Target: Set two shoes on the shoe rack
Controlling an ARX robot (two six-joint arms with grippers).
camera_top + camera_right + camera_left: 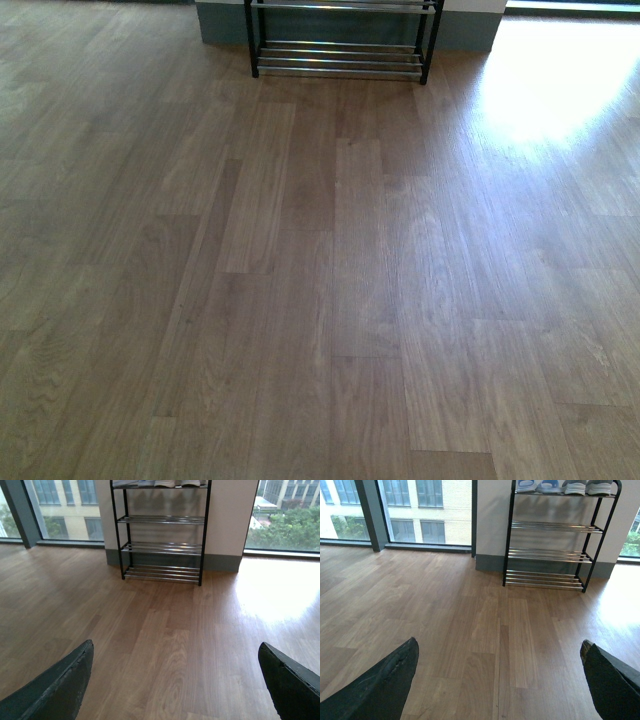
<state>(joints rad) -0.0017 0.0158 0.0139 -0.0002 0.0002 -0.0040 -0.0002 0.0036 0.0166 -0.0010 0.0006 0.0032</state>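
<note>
While both grippers gape empty over the floor, sandals and sneakers sit atop the rack, upper right.

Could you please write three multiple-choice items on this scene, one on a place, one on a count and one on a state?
1. Where are the shoes?
A. on the floor in front of the rack
B. on the top shelf of the shoe rack
C. on the lowest shelf

2. How many shelves below the top one are bare in the left wrist view?
A. one
B. three
C. five

3. How does the left tool stand?
A. open and empty
B. shut on a sandal
C. shut on a sneaker

Answers: 1 B, the shoes sit atop the shoe rack. 2 B, three chrome tiers hold nothing. 3 A, the left tool shows spread fingers over bare floor.
</note>
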